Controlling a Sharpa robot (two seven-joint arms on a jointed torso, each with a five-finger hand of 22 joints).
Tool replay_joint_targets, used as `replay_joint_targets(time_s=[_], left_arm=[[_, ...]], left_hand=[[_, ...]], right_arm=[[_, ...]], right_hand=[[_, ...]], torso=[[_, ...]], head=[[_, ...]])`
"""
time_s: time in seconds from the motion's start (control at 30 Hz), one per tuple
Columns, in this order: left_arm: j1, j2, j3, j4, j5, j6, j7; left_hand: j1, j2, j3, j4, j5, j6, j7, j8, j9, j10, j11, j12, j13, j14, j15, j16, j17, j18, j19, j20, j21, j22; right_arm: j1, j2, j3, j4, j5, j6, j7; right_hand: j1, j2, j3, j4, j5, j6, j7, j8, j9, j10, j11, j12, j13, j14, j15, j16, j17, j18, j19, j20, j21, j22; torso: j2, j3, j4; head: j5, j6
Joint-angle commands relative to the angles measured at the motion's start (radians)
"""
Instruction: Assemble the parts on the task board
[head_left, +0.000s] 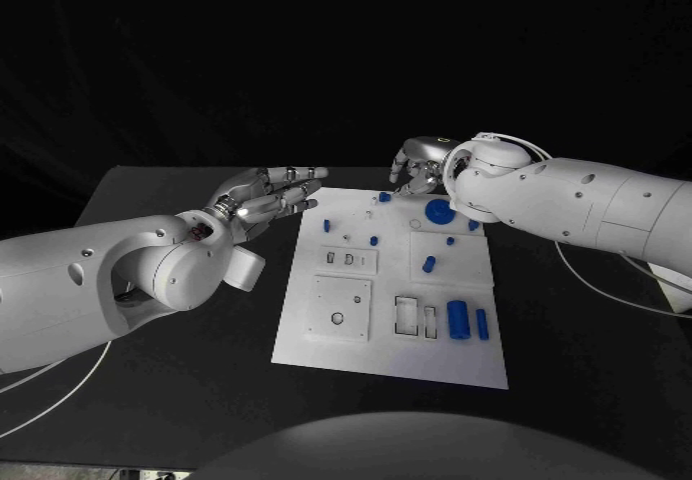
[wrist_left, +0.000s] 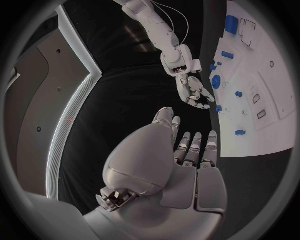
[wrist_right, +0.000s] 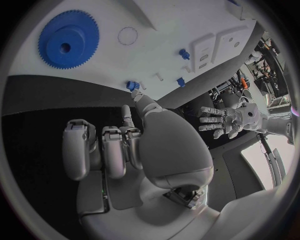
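Left hand (head_left: 267, 198), fingers spread and empty, beside the white board (head_left: 325, 345) mid-counter; right hand (head_left: 418, 165), fingers curled, empty, at its far edge. Blue parts (head_left: 459, 319) lie loose: assembly seemingly barely begun.

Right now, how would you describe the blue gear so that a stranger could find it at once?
Look at the white task board in the middle of the black table, then at its far edge, close to the right hand. The blue gear lies flat there. It is a round toothed disc, much wider than the small blue pieces around it.
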Motion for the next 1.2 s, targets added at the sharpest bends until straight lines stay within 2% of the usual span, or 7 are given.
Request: replay_joint_targets(time_s=[0.03,0.23,0.37,0.5,0.6,0.73,1.2], left_arm=[[0.001,0.003,0.001,0.002,-0.004,0.024,0.001],[0.001,0.003,0.001,0.002,-0.004,0.026,-0.001],[0.001,0.002,0.001,0.003,-0.004,0.027,-0.003],[0.001,0.0,0.001,0.004,-0.006,0.03,-0.005],[0.001,-0.001,0.001,0.005,-0.007,0.031,-0.005],[0.001,-0.001,0.001,0.005,-0.008,0.031,-0.006],[0.001,0.0,0.001,0.007,-0.008,0.031,-0.01]], left_hand=[[0.008,0.002,0.007,0.0,0.004,0.006,0.004,0.005,0.001,0.001,0.005,0.005,0.001,0.005,0.0,0.006,0.001,-0.018,0.007,0.0,0.003,-0.001],[0.008,0.002,0.007,0.0,0.004,0.006,0.004,0.005,0.001,0.001,0.005,0.005,0.001,0.005,0.0,0.006,0.001,-0.018,0.007,0.0,0.003,-0.001],[0.009,0.002,0.009,0.0,0.005,0.006,0.005,0.005,0.001,0.001,0.006,0.006,0.001,0.005,0.001,0.008,0.002,-0.019,0.008,0.0,0.004,-0.001],[0.009,0.002,0.01,0.0,0.005,0.008,0.006,0.006,0.001,0.002,0.007,0.009,0.002,0.006,0.001,0.01,0.002,-0.019,0.009,0.0,0.004,0.0],[0.009,0.002,0.01,0.0,0.005,0.008,0.006,0.006,0.001,0.002,0.007,0.009,0.002,0.006,0.001,0.01,0.002,-0.019,0.009,0.0,0.004,0.0],[0.01,0.002,0.012,0.0,0.006,0.01,0.007,0.007,0.001,0.004,0.009,0.011,0.002,0.007,0.002,0.011,0.002,-0.02,0.009,0.0,0.004,0.0],[0.011,0.002,0.013,0.001,0.006,0.01,0.008,0.008,0.001,0.004,0.01,0.013,0.002,0.007,0.002,0.012,0.002,-0.02,0.01,0.0,0.005,0.0]], right_arm=[[-0.007,0.007,0.0,-0.007,-0.038,0.043,-0.007],[-0.022,0.021,0.0,-0.025,-0.036,0.039,0.002],[-0.03,0.031,0.0,-0.038,-0.032,0.028,0.01],[-0.038,0.04,0.0,-0.05,-0.025,0.017,0.016],[-0.043,0.046,0.0,-0.058,-0.022,0.004,0.018],[-0.05,0.055,0.0,-0.071,-0.018,-0.016,0.019],[-0.068,0.086,0.0,-0.099,0.01,-0.057,0.025]], right_hand=[[-0.009,-0.003,-0.001,0.001,0.007,-0.004,0.005,-0.004,0.0,0.108,0.004,0.004,0.263,0.109,0.003,0.003,0.263,-0.009,0.002,0.001,0.0,0.206],[-0.009,0.0,0.002,0.001,0.013,-0.003,0.006,-0.005,0.001,0.108,0.005,0.004,0.263,0.109,0.003,0.003,0.263,-0.006,-0.009,0.002,-0.014,0.201],[-0.008,0.001,0.008,0.0,0.038,-0.003,0.008,-0.012,0.0,0.108,0.007,0.004,0.263,0.109,0.005,0.003,0.263,-0.003,-0.017,0.004,-0.023,0.198],[-0.009,-0.001,0.017,0.0,0.066,-0.011,0.011,-0.027,-0.009,0.108,0.008,0.004,0.263,0.109,0.007,0.003,0.263,-0.002,-0.023,0.005,-0.03,0.195],[-0.012,-0.004,0.023,0.001,0.075,-0.022,0.015,-0.045,-0.02,0.108,0.011,0.004,0.263,0.109,0.008,0.003,0.263,-0.001,-0.027,0.007,-0.033,0.194],[-0.015,-0.005,0.033,0.002,0.084,-0.034,0.019,-0.067,-0.036,0.108,0.015,0.004,0.263,0.109,0.012,0.003,0.263,0.002,-0.035,0.01,-0.044,0.19],[-0.045,0.008,0.052,0.024,0.106,0.009,0.021,-0.075,-0.051,0.108,0.019,0.004,0.263,0.109,0.015,0.003,0.263,0.01,-0.058,0.014,-0.073,0.18]], torso=[[0.0,-0.0001,0.0002],[0.0,-0.0002,-0.0008],[0.0,-0.0002,-0.0007],[0.0,0.0002,-0.0013],[0.0,0.0008,0.0002],[0.0,-0.0001,-0.0009],[0.0,0.0002,0.0]], head=[[0.001,0.0],[0.003,0.0],[0.002,0.0],[0.0,0.0],[0.0,0.0],[0.002,0.0],[0.004,0.0]])
